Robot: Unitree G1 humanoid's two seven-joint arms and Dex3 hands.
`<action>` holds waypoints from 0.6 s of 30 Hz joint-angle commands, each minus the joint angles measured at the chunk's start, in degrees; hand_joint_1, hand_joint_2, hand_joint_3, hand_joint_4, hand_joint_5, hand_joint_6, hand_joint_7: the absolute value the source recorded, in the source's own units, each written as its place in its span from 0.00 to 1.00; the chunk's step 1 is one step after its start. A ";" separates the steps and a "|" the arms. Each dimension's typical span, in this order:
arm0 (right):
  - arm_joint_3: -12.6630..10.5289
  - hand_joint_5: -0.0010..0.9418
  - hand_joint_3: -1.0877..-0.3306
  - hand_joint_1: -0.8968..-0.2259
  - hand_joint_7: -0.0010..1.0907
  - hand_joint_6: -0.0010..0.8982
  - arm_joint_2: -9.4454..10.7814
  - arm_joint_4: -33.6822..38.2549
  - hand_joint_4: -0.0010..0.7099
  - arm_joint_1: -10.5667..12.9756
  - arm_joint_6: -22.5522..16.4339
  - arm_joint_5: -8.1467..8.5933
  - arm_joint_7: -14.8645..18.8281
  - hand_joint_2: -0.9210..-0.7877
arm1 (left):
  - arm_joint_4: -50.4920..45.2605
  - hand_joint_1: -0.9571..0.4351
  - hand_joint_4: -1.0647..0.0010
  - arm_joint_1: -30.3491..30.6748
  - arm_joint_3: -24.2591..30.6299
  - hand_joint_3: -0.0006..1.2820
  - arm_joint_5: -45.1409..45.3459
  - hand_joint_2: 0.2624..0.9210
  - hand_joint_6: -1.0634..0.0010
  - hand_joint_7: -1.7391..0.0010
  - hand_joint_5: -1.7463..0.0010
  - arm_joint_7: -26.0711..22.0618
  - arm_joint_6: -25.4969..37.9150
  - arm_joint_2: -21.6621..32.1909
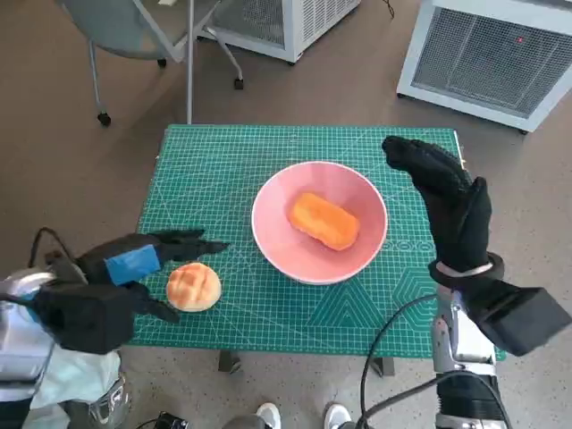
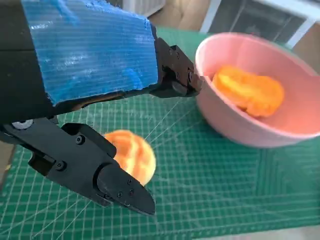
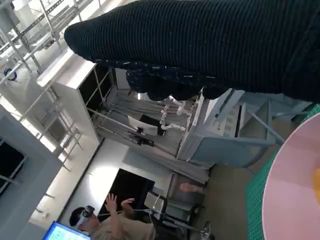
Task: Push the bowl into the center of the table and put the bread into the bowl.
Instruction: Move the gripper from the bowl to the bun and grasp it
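- The pink bowl (image 1: 320, 222) sits near the middle of the green worktop (image 1: 223, 161) and already holds an oblong orange bread (image 1: 324, 220).
- A second, round bread (image 1: 193, 286) lies on the mat at about 8 o'clock from the bowl, well apart from it.
- The left hand (image 1: 112, 284) brackets the round bread with its fingers (image 2: 117, 185) spread, gripping nothing; closing off-centre could squash it or roll it toward the near edge.
- The right hand (image 1: 447, 201) is raised at the bowl's 3 o'clock, fingers extended, holding nothing; a careless drop could knock the rim and shove the bowl off-centre.
- A high release might bounce the bread out.
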 commanded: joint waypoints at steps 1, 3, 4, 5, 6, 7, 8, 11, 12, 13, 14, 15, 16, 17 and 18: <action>-0.02 0.00 0.42 0.26 0.42 0.00 -0.38 -0.15 0.16 0.76 0.99 -0.02 0.53 0.00 | -0.94 0.58 0.77 0.54 -2.44 0.00 2.98 0.72 0.63 0.99 0.99 0.51 2.47 -0.86; -0.03 0.00 0.42 0.26 0.42 0.00 -0.49 -0.25 0.16 0.83 1.02 -0.04 0.55 0.00 | -0.76 0.61 0.75 0.46 -3.50 0.00 4.52 0.73 0.62 0.99 0.99 0.85 3.66 -1.27; -0.03 0.00 0.42 0.26 0.42 0.00 -0.54 -0.28 0.16 0.86 1.03 -0.04 0.59 0.00 | -0.56 0.62 0.74 0.38 -4.07 0.00 5.33 0.73 0.61 0.99 0.99 1.04 4.29 -1.53; -0.02 0.00 0.42 0.26 0.42 0.00 -0.57 -0.30 0.16 0.88 1.03 -0.04 0.61 0.00 | -0.44 0.62 0.73 0.33 -4.45 0.00 5.91 0.73 0.61 0.99 0.99 1.17 4.74 -1.72; -0.01 0.00 0.42 0.26 0.42 0.00 -0.60 -0.33 0.16 0.91 1.03 -0.04 0.63 0.00 | 0.09 0.63 0.72 0.15 -5.26 0.00 7.05 0.73 0.60 0.99 0.99 1.51 5.25 -2.11; 0.00 0.00 0.42 0.26 0.42 0.00 -0.62 -0.34 0.16 0.92 1.03 -0.03 0.65 0.00 | 0.45 0.64 0.71 0.01 -5.83 0.00 7.88 0.73 0.60 0.99 0.99 1.75 5.64 -2.41; 0.00 0.00 0.42 0.26 0.42 0.00 -0.64 -0.34 0.16 0.93 1.03 -0.03 0.66 0.00 | 0.64 0.64 0.71 -0.08 -6.16 0.00 8.41 0.74 0.59 0.99 0.99 1.88 5.88 -2.61; 0.05 0.00 0.42 0.26 0.42 0.00 -0.65 -0.42 0.15 1.01 1.05 -0.06 0.69 0.00 | 2.18 0.66 0.67 -0.81 -8.51 0.01 11.86 0.75 0.57 0.99 0.99 2.99 6.97 -3.59; 0.06 0.00 0.42 0.26 0.42 0.00 -0.65 -0.42 0.15 1.03 1.05 -0.07 0.70 0.00 | 2.47 0.66 0.67 -0.96 -8.94 0.01 12.54 0.76 0.57 0.99 0.99 3.22 7.19 -3.80; 0.09 0.00 0.42 0.26 0.42 0.00 -0.64 -0.50 0.15 1.07 1.06 -0.11 0.69 0.00 | 2.91 0.66 0.66 -1.11 -9.72 0.01 14.03 0.76 0.56 0.99 0.99 3.96 7.63 -4.21; 0.11 0.00 0.42 0.26 0.42 0.00 -0.64 -0.57 0.15 1.11 1.08 -0.14 0.68 0.00 | 3.19 0.67 0.63 -1.21 -10.21 0.01 15.05 0.78 0.52 0.99 0.99 4.46 7.94 -4.49; 0.14 0.00 0.42 0.26 0.42 0.00 -0.63 -0.64 0.15 1.17 1.09 -0.15 0.69 0.00 | 3.74 0.68 0.61 -1.25 -10.85 0.01 16.49 0.78 0.51 0.99 0.99 5.59 8.13 -5.04; 0.15 0.00 0.41 0.26 0.42 0.00 -0.62 -0.70 0.15 1.21 1.10 -0.15 0.70 0.00 | 4.13 0.70 0.55 -1.27 -11.25 0.02 17.50 0.81 0.43 0.98 0.99 6.38 8.24 -5.44; 0.17 0.00 0.41 0.26 0.42 0.00 -0.61 -0.78 0.15 1.27 1.10 -0.14 0.73 0.00 | 4.53 0.72 0.50 -1.16 -11.41 0.02 18.37 0.83 0.38 0.98 0.99 7.58 7.81 -5.74; 0.16 0.00 0.41 0.26 0.42 0.00 -0.62 -0.78 0.15 1.28 1.09 -0.12 0.76 0.00 | 4.84 0.73 0.44 -1.13 -11.53 0.02 18.98 0.85 0.34 0.98 0.99 8.42 7.49 -5.96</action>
